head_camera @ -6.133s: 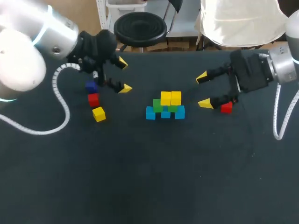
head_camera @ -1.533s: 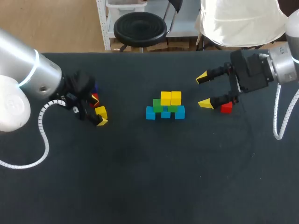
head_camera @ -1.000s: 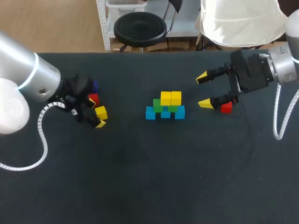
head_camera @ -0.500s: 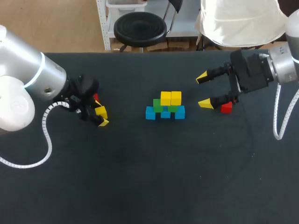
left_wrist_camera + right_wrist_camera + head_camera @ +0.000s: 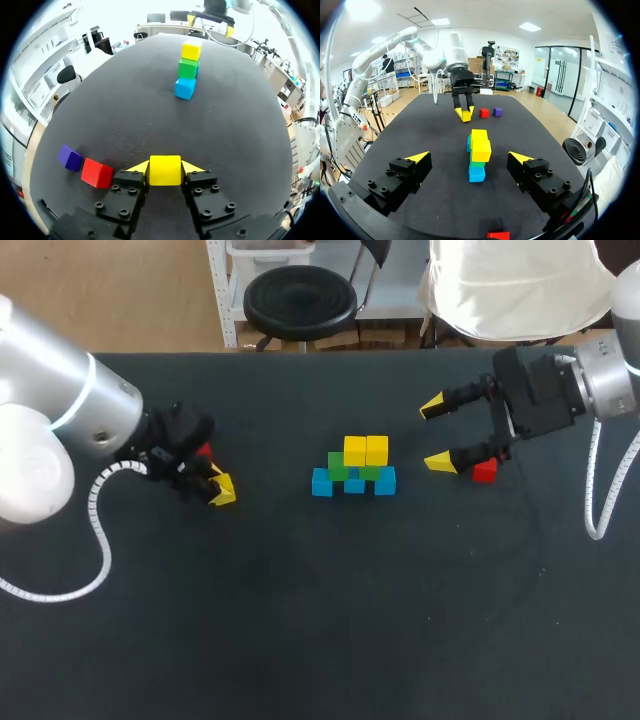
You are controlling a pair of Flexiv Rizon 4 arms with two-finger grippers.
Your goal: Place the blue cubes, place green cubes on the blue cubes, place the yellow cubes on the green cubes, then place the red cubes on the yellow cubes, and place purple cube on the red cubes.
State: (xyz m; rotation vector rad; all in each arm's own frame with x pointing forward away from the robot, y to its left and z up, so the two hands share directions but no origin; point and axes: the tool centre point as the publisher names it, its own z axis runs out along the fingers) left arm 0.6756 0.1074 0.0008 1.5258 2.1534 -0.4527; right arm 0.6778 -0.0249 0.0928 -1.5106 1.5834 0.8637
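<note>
One worktop (image 5: 300, 640), covered in black cloth-like material, matt and finely grained. One yellow cube (image 5: 165, 170), two red cubes (image 5: 97, 173), one purple cube (image 5: 70, 157) and the stacked cubes (image 5: 353, 468): smooth faces, solid colour, faint sheen; plastic or painted wood, cannot tell. The left pincer (image 5: 165, 169): matt black blocks with recessed screw heads and matt yellow fingertips (image 5: 140, 167). The right pincer (image 5: 469, 158): same finish. The left arm (image 5: 60, 380): satin silver sleeve, glossy white joint shell, ribbed white plastic hose (image 5: 97, 510).
</note>
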